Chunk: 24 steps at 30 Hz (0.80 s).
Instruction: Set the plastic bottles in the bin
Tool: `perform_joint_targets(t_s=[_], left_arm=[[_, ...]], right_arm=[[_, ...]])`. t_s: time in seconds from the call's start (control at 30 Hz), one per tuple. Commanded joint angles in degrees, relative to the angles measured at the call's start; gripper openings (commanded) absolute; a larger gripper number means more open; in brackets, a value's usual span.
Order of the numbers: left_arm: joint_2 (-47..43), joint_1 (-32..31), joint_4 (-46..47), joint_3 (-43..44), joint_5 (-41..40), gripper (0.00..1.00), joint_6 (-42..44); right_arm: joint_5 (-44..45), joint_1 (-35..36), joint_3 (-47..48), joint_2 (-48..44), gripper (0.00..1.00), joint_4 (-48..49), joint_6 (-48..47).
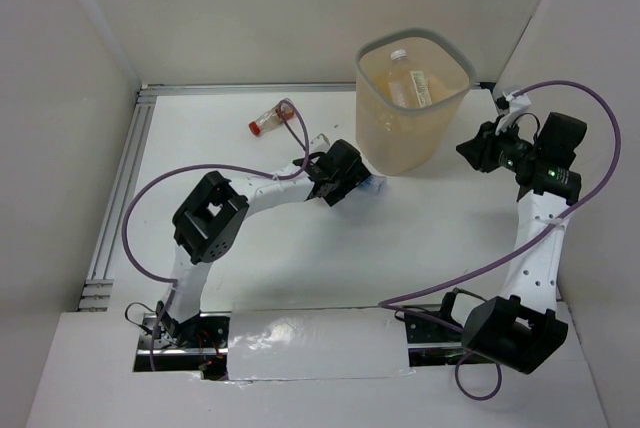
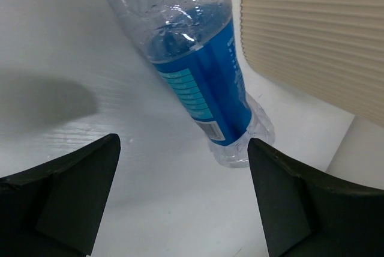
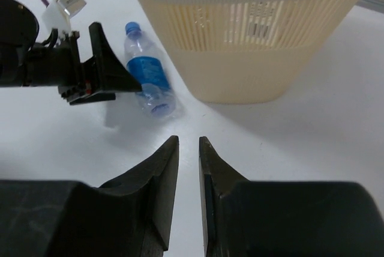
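Note:
A blue-capped, blue-labelled clear bottle [image 2: 201, 71] lies on the white table beside the bin, also in the right wrist view [image 3: 149, 78] and just visible in the top view [image 1: 376, 186]. My left gripper [image 2: 183, 149] is open wide, its fingertips either side of the bottle's base and not touching it; it also shows in the top view [image 1: 360, 180]. The beige ribbed bin [image 1: 372, 113] holds at least two clear bottles [image 1: 405, 76]. A short red-capped bottle [image 1: 268, 121] lies at the far left. My right gripper [image 3: 189, 143] [image 1: 468, 151] is nearly shut and empty, right of the bin.
The bin's ribbed wall [image 2: 318, 35] stands close on the right of the left gripper. White walls enclose the table on three sides. A metal rail [image 1: 120, 188] runs along the left edge. Purple cables loop over both arms.

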Motion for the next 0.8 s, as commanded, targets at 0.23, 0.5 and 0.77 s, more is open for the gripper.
perform_joint_targets(t_s=[0.23,0.5,0.77], left_arm=[[-3.69,-0.52,12.51,-5.35,-0.66,0.99,-6.72],[1.31,-0.52,11.02,-1.13,-2.77,0.97,-12.52],[6.07,0.54,8.38,4.67,-4.61,0.77,-13.23]], right_arm=[[-3.73,-0.81,-3.64,-1.17,0.3,-5.07,-4.84],[-4.26,-0.81,-4.69,-1.17,0.45,-6.82,-5.89],[-3.73,-0.81,-6.54,-1.7,0.52,-8.49,-7.04]])
